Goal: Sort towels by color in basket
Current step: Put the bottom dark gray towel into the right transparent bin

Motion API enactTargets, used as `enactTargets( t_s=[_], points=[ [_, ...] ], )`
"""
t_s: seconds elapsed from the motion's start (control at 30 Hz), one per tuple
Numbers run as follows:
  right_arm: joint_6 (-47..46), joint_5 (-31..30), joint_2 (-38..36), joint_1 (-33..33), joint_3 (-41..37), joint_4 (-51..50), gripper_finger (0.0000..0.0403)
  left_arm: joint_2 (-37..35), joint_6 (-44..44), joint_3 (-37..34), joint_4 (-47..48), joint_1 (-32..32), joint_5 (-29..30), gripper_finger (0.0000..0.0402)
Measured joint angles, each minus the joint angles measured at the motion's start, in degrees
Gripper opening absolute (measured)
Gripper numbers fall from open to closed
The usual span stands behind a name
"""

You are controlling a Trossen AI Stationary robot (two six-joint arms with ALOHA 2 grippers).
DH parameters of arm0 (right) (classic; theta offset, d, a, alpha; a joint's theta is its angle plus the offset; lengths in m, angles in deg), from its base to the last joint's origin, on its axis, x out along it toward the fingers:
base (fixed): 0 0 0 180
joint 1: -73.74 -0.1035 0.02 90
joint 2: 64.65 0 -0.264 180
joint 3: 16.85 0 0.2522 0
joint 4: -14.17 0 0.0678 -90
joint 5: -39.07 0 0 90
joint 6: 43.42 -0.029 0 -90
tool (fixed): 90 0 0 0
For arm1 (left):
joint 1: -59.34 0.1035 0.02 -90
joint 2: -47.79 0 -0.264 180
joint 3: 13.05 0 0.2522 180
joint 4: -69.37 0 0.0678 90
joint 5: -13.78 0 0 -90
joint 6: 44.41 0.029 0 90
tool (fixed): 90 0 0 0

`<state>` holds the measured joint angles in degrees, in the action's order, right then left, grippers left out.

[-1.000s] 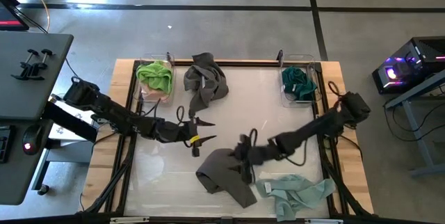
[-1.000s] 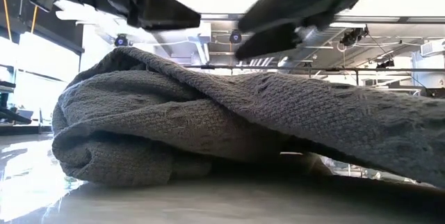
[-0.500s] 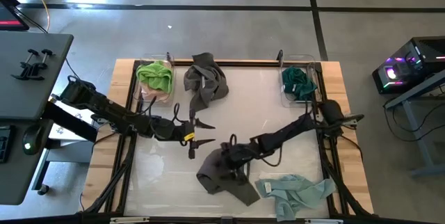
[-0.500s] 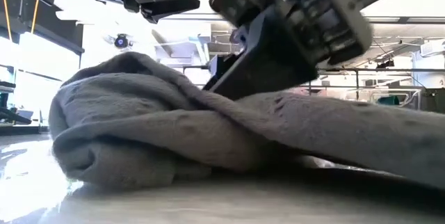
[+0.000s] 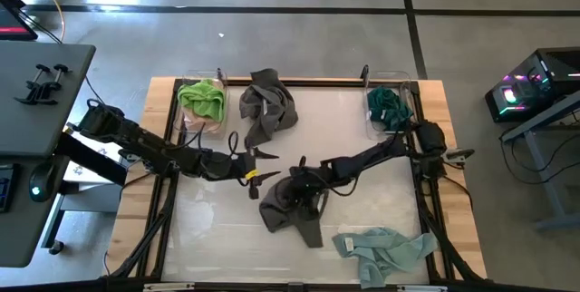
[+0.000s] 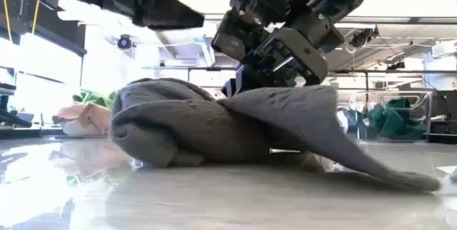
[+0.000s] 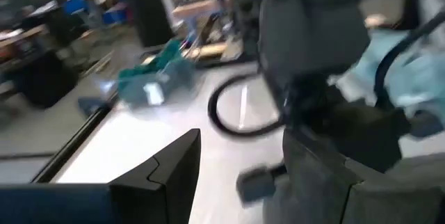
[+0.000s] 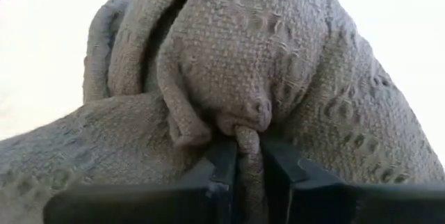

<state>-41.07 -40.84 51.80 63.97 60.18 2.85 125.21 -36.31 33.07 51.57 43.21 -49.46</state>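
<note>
A dark grey towel (image 5: 294, 212) lies bunched on the table's near middle, and my right gripper (image 5: 295, 189) is shut on it from the right. In the low view the towel (image 6: 214, 126) rests on its underside, one corner trailing right. My left gripper (image 5: 269, 168) hovers open just left of it, touching nothing. A second dark grey towel (image 5: 268, 103) lies at the far edge. A lime green towel (image 5: 202, 98) lies over a pink one (image 5: 205, 122) in the far left bin. The dark teal towel (image 5: 389, 106) fills the far right bin. A pale mint towel (image 5: 385, 248) lies near right. My right gripper pinches a raised fold (image 8: 247, 135) on the grey towel's top between its two fingertips (image 8: 224, 163). The fingers slant down from the table's right side. The fold is gathered into a narrow ridge between them. The rest of the towel stays on the table.
Two clear bins stand at the far corners, left (image 5: 216, 82) and right (image 5: 405, 88). A wooden frame (image 5: 299, 81) borders the white table top. Bare table top lies between the held towel and the far towel.
My right gripper has come down and toward the table's left onto the grey towel, rolled at the wrist, and shut on a fold of its top. The towel has been bunched and drawn toward the far left, away from the mint towel.
</note>
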Motion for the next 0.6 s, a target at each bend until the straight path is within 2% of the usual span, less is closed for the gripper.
enactTargets(
  t_s=[0.13, 0.23, 0.33, 0.4, 0.47, 0.6],
  points=[
    [-2.8, -2.9, -2.8, -0.2, -0.1, -5.2, 0.0028, 0.0, -1.8, 0.0, 7.2, -2.9, 9.4, 0.019],
    [-5.4, -9.6, -7.7, -2.4, -0.5, -12.3, 0.003, 0.0, -4.3, 0.0, 12.4, -5.5, 16.3, 0.019],
    [-8.6, -15.6, -14.9, -5.3, -0.8, -21.8, 0.0033, 0.0, -6.4, 0.0, 14.6, -7.1, 19.5, 0.019],
    [-13.2, -23.1, -21.1, -7.5, -0.6, -28.2, 0.0029, 0.0, -7.3, 0.0, 14.7, -7.7, 20.0, 0.019],
    [-21.8, -32.6, -27.4, -9.0, -0.6, -36.1, 0.0027, 0.0, -7.9, 0.0, 14.6, -7.7, 20.0, 0.019],
    [-37.6, -48.6, -39.9, -8.3, -0.6, -50.3, 0.0028, 0.0, -8.0, 0.0, 14.4, -7.6, 20.1, 0.019]
  ],
)
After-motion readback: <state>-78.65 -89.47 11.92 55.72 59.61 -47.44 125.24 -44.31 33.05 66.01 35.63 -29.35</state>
